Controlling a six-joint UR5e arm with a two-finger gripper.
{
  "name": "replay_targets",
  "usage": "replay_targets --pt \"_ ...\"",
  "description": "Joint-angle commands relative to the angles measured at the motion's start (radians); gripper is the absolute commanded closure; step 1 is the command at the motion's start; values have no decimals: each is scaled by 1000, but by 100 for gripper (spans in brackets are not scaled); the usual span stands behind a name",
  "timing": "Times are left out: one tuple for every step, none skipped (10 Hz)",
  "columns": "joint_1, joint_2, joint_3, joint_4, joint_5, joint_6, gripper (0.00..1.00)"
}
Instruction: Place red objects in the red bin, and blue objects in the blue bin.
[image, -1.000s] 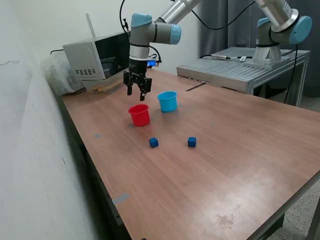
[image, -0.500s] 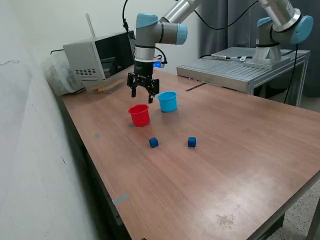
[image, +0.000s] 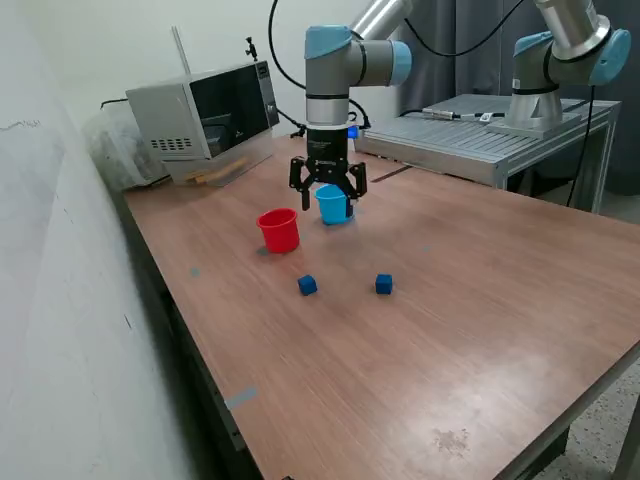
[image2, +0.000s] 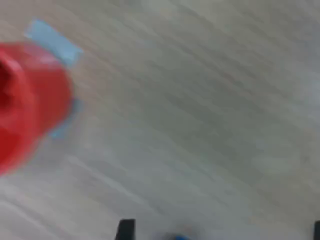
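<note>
The red bin (image: 279, 230) stands on the wooden table, and the blue bin (image: 337, 208) is just to its right in the exterior view. My gripper (image: 328, 189) hangs open and empty in front of the blue bin, partly covering its rim. Two blue objects, dark cubes (image: 307, 286) (image: 383, 285), lie on the table nearer the camera than the bins. No red object but the bin is in view. The wrist view is blurred; it shows the red bin (image2: 27, 105) at one side and two dark fingertips (image2: 126, 230) at the frame's edge.
A grey microwave-like box (image: 200, 112) sits at the table's far corner by the wall. A second arm (image: 560, 50) stands on a metal platform (image: 480, 135) beyond the table. Bits of blue tape (image: 240, 398) mark the tabletop (image: 450, 330).
The arm has swung from above the red bin toward the exterior view's right, ending in front of the blue bin. The gripper stayed open. The cubes and bins have not moved.
</note>
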Motion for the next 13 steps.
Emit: replay_targets --pt "91 -31 88 6 17 -34 0" --pt "115 -35 103 6 36 -45 0" --pt "138 -36 113 5 42 -59 0" --pt "163 -36 117 -3 43 -59 0" --pt "178 -33 116 -9 44 -60 0" --pt "193 -32 110 -9 44 -60 0" --pt "209 -22 102 -9 47 -60 0" --pt "209 -6 94 -9 81 -62 0" --pt "206 1 91 -11 96 -62 0" --pt "198 11 91 -11 97 -59 0" --pt "195 33 67 -11 103 -50 0" --pt "188 51 44 -9 111 -45 0" --pt "186 65 29 -8 113 -40 0"
